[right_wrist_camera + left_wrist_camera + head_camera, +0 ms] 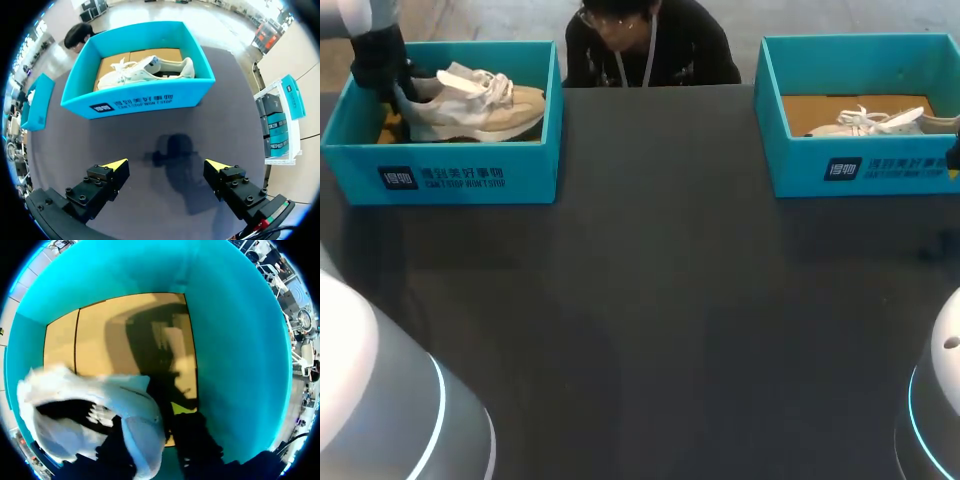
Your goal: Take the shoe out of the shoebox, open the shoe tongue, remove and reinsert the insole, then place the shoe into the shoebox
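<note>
A beige and white shoe [480, 105] lies in the teal shoebox [470, 175] at the table's far left. My left gripper [390, 85] reaches down into that box at the shoe's heel. In the left wrist view the white heel [142, 435] sits between the dark fingers of the left gripper [155, 420], which is closing on it from both sides; one yellow tip shows over the box's cardboard floor [125, 325]. My right gripper [167, 167] hangs open over bare table, well short of the other box, with nothing between its fingers.
A second teal shoebox [860, 165] stands at the far right with a white laced shoe [875, 122] inside; the right wrist view shows this box [135, 97] and its shoe [145, 70] ahead of the right gripper. Dark tabletop [660, 300] spreads between the boxes.
</note>
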`<state>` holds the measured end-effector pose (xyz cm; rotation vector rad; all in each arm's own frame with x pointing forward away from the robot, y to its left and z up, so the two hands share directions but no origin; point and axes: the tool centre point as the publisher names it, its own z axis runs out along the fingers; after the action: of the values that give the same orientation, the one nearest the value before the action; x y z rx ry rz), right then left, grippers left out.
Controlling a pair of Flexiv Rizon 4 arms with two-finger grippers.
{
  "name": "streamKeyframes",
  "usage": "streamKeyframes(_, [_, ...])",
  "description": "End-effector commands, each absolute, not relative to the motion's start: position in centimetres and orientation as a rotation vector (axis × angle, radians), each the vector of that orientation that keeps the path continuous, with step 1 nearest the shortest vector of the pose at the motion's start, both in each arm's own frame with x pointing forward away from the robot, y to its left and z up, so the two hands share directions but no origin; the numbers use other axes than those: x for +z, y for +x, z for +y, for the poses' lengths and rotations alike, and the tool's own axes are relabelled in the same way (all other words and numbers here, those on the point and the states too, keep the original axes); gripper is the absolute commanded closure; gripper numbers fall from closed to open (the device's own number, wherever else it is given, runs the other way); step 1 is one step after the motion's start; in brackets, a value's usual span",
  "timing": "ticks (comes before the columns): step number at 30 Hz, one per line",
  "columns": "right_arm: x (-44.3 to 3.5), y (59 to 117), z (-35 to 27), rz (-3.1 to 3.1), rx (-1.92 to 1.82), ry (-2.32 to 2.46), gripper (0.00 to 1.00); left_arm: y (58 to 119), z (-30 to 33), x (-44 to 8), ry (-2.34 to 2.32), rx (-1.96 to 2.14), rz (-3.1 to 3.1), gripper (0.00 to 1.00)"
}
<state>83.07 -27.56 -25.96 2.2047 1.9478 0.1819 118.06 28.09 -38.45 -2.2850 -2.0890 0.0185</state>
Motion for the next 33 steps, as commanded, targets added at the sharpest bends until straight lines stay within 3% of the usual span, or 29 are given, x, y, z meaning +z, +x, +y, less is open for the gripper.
streamKeyframes(1, [-26.0,83.1,-27.6,1.949,0.184,2.204,0.0,118.4,28.4,-37.7,-2.288,0.036,-2.081,1.0])
streamKeyframes(12, [-26.0,83.1,-27.6,1.949,0.184,2.204,0.0,118.1,28.5,-33.4,-2.284,-0.026,-2.107,1.0])
streamKeyframes(33, [-26.0,83.1,-27.6,1.949,0.184,2.204,0.0,115.7,28.3,-19.7,-2.257,-0.175,-2.197,1.0])
